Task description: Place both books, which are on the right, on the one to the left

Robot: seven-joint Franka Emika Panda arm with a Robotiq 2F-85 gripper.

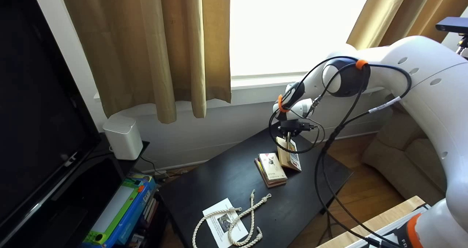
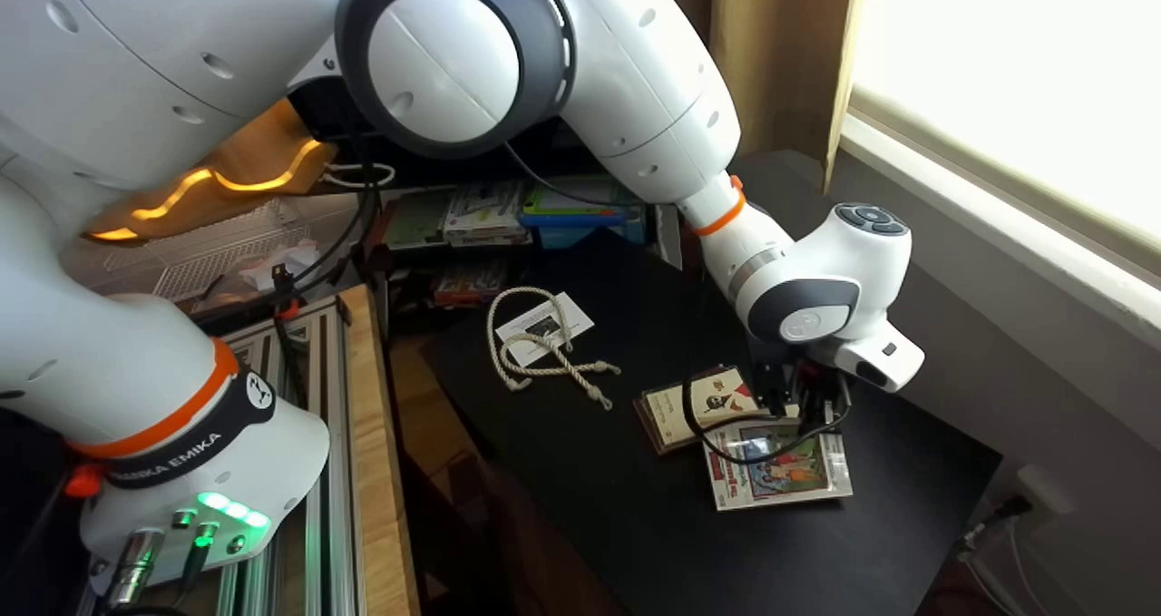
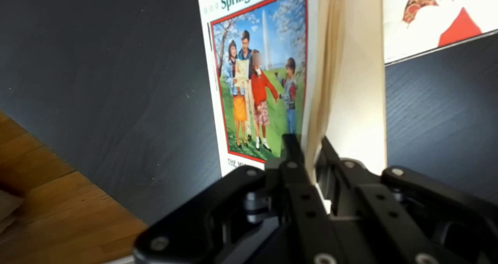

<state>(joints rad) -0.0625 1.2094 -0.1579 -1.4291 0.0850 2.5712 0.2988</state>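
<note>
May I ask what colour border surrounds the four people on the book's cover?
It is red, and the wrist view shows that book best.

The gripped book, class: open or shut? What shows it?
Partly open: the end effector pinches the book by raised pages between its cover and a pale inner face.

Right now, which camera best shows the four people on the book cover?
The wrist view: the cover picture is large, its figures easily told apart. In both exterior views it's far smaller and hard to make out.
</note>
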